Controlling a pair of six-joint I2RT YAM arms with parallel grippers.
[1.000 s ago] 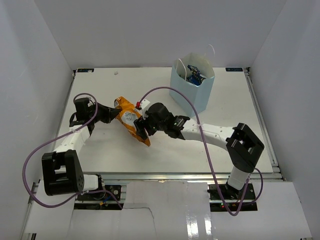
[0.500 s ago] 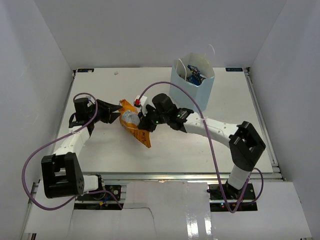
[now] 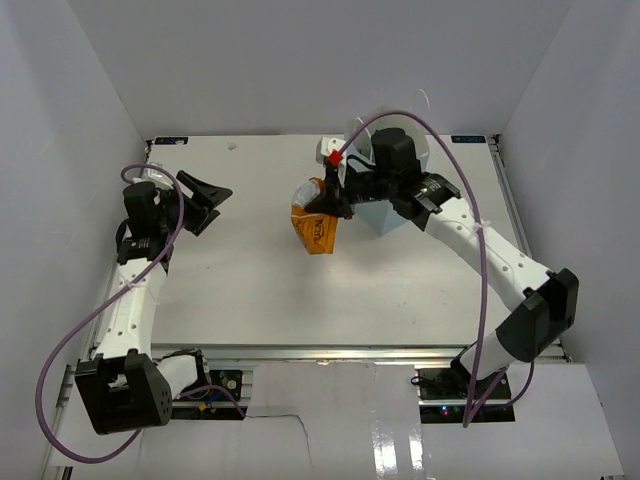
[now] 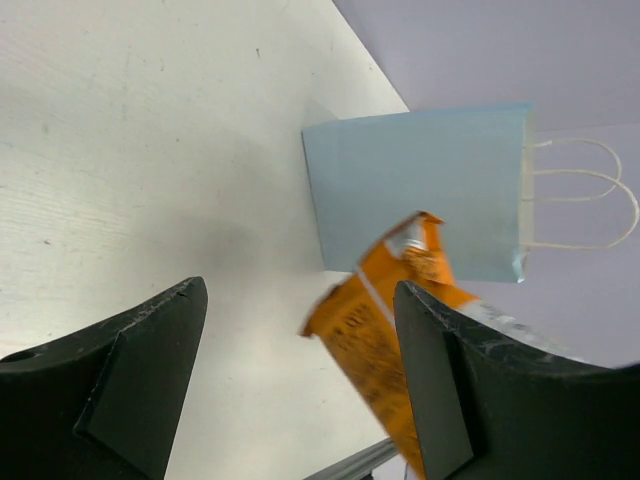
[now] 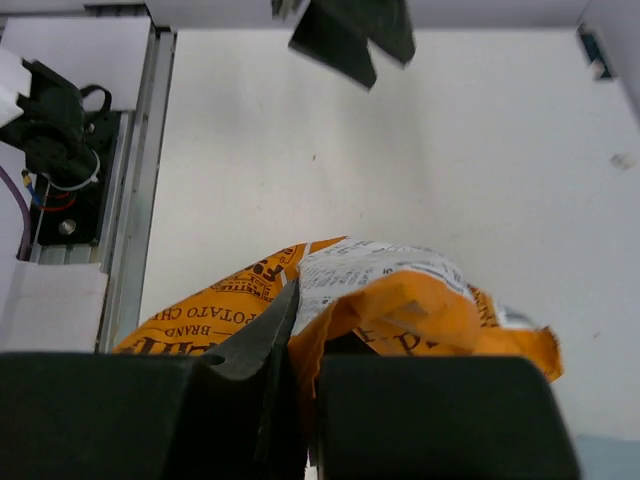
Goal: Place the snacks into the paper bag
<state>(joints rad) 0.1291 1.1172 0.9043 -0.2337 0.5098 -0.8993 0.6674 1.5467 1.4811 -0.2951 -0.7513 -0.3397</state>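
My right gripper (image 3: pixel 322 203) is shut on the top edge of the orange chip bag (image 3: pixel 315 230), which hangs in the air just left of the light blue paper bag (image 3: pixel 392 216). The right arm hides most of the paper bag from above. In the right wrist view the crumpled orange chip bag (image 5: pixel 400 295) is pinched in my right gripper (image 5: pixel 305 365). My left gripper (image 3: pixel 212 200) stands open and empty at the table's far left, well away from the bag. Between its fingers (image 4: pixel 135 375) the left wrist view shows the orange chip bag (image 4: pixel 375 335) in front of the paper bag (image 4: pixel 420 190) with its white handles.
White walls enclose the table (image 3: pixel 250 290) on three sides. A metal rail (image 5: pixel 130 200) with wiring runs along the table's edge in the right wrist view. Purple cables (image 3: pixel 60 330) loop off both arms.
The left gripper opened, let go of the orange chip bag and rose. The right gripper shut on the bag and lifted it up and right, next to the paper bag.
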